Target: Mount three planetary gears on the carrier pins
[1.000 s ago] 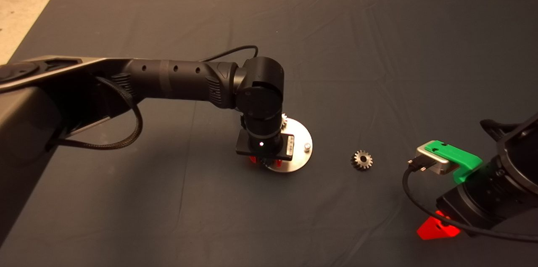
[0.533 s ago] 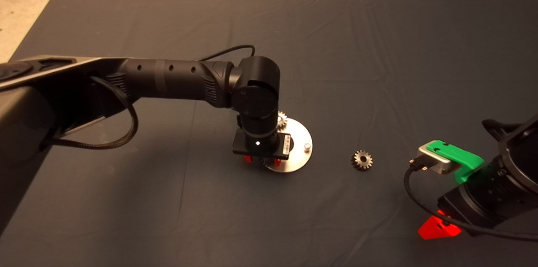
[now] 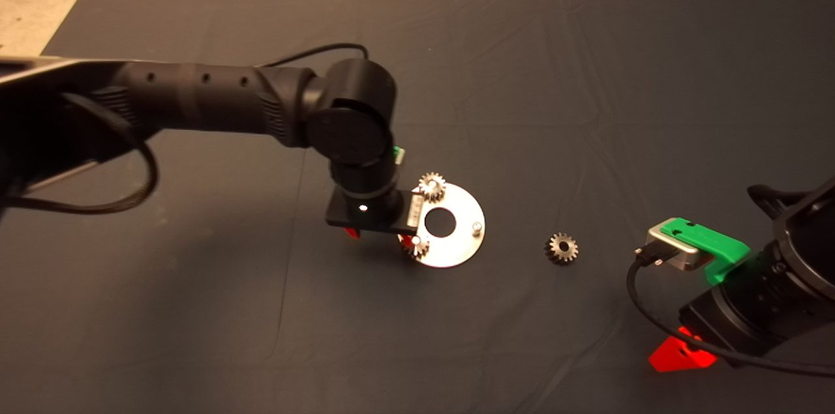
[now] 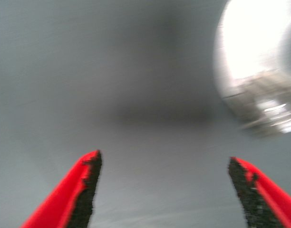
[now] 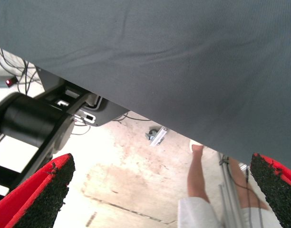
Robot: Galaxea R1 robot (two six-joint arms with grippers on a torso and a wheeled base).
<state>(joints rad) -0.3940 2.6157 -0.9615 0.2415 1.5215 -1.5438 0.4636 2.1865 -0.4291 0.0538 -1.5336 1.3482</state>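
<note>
My left gripper (image 3: 381, 239) is spread wide and empty at the disc's (image 3: 464, 246) near-left edge; right gripper (image 3: 678, 355) parked, wide, empty. Two gears sit on pins: near one (image 3: 418, 248), far one (image 3: 431, 186). Third pin (image 3: 477, 227) is bare; next I need the loose gear (image 3: 561, 248) on the mat to its right.

Head cam looks down on mat (image 3: 587, 75); left wrist cam close over it, sharing disc (image 3: 460, 251) edge.
</note>
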